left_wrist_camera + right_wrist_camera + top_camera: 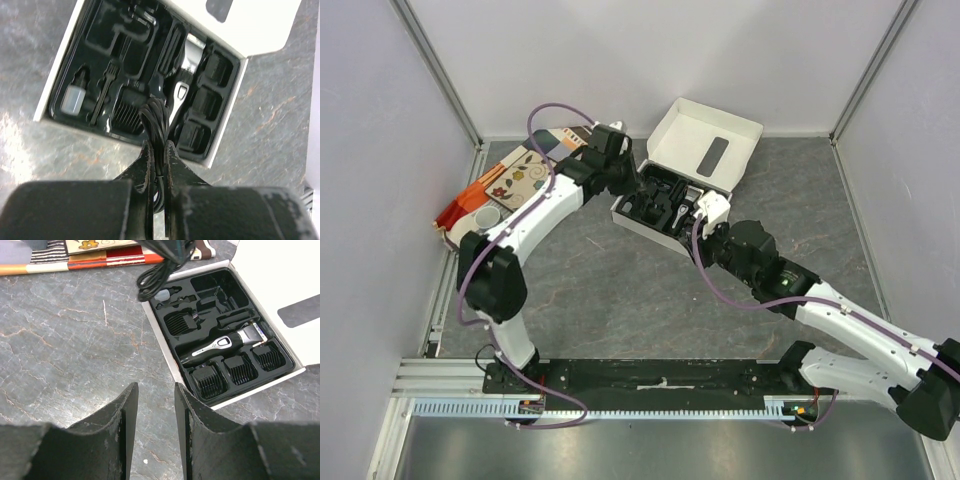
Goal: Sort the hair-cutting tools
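On a grey stone-patterned table (620, 300), the left end effector (159, 150) clenches a coiled black cord (154, 117) above a white box (270, 270) and its black tray (100, 30). The clipper (222, 345) lies in the tray beside three comb attachments (239, 371). The right end effector (156, 390) hangs released and empty near the box.

A robot lab test cell — white panel walls (650, 50), aluminium frame posts (438, 70), grey stone-look tabletop (620, 300), black mounting rail (660, 375)

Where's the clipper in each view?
Top external: clipper just below the lid, small and hard to make out.
Left wrist: clipper upper middle, beyond the held cord.
Right wrist: clipper right of centre, above three combs.
Shared landmark: the white lid.
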Robot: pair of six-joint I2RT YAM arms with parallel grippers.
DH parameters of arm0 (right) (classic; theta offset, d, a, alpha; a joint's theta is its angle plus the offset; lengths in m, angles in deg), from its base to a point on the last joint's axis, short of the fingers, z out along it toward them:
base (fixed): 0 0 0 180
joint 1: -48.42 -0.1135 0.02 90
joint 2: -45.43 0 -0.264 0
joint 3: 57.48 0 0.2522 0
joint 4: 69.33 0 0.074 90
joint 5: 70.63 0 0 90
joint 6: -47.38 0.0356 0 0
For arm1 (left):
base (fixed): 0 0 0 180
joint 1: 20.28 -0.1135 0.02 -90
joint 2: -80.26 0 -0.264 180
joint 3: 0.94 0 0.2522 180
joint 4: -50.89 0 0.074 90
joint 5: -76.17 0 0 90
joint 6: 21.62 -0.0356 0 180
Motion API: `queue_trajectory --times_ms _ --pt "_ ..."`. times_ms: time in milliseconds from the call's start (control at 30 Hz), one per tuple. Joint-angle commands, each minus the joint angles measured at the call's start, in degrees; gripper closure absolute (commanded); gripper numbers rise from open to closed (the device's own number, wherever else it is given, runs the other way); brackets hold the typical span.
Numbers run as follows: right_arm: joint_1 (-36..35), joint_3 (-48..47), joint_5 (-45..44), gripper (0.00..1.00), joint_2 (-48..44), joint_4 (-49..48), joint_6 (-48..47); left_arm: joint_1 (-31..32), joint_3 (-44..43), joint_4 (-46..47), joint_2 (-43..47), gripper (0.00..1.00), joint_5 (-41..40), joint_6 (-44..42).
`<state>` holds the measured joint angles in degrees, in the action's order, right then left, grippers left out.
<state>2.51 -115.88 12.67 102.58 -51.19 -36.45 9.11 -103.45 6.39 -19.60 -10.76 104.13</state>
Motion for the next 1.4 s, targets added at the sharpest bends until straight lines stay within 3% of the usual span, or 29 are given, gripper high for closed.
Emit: queue_trajectory --times_ms 0,200,567,867,1367 --pt "-0.15 0.87 -1.65 0.57 -1.6 -0.69 1.3 0.06 -10.1 -1.25 -7.45 0.98 1.94 -2.88" --pt "-0.23 2.71 -2.79 0.57 -1.86 -2.45 1.56 0.06 -17.85 1.82 -15.27 0.98 4.57 2.83" --pt "-0.14 7.64 -3.41 0.58 -4.06 -3.94 1.82 -0.03 -32.97 5.16 -29.69 0.98 2.47 10.57" --pt "-0.23 8.61 -1.48 0.58 -4.68 -5.7 2.44 -1.08 -33.24 10.61 -32.95 0.94 0.71 11.8" --pt "-0.15 9.22 0.28 0.58 0.33 -9.13 2.79 -4.78 -32.63 9.91 -35.85 0.91 2.46 8.99"
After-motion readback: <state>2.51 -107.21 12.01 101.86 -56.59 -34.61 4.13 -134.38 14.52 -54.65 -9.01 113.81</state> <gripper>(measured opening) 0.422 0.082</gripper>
